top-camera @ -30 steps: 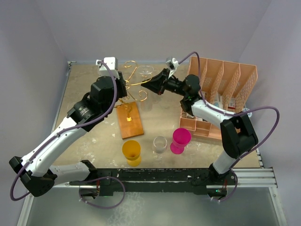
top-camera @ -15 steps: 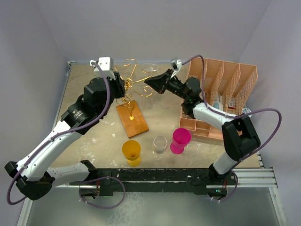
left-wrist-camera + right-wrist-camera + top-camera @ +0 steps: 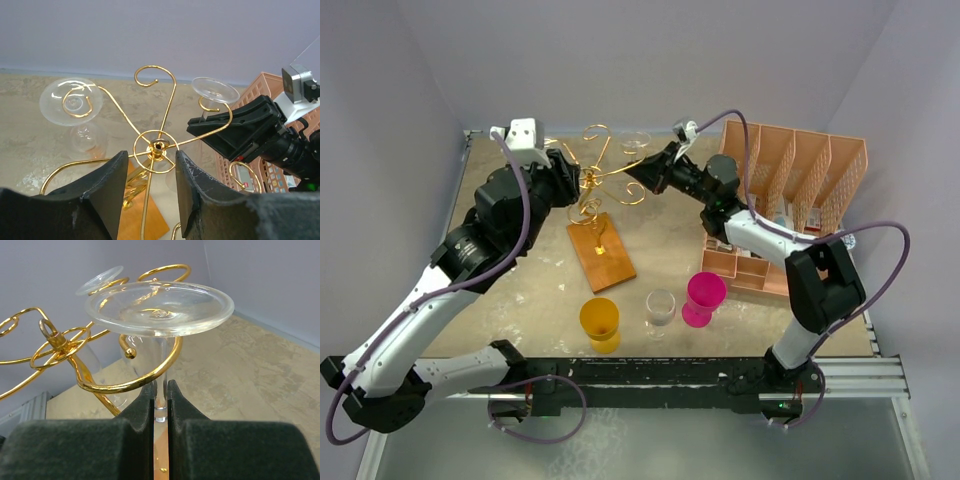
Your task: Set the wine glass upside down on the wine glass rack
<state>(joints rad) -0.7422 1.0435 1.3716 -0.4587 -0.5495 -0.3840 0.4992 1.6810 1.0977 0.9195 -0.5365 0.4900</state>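
Tabletop [image 3: 520, 290], upper centre: right gripper [image 3: 160, 390], reaching toward frame left, pinches the glass [image 3: 160, 307] stem; left gripper [image 3: 150, 160], spread, faces the rack [image 3: 157, 146].

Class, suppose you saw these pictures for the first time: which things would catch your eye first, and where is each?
The gold wine glass rack stands out at the far middle of the table, its curled arms fanning from a central post. The right gripper pinches the stem of an upside-down wine glass inside one curl, while the open left gripper flanks the post.
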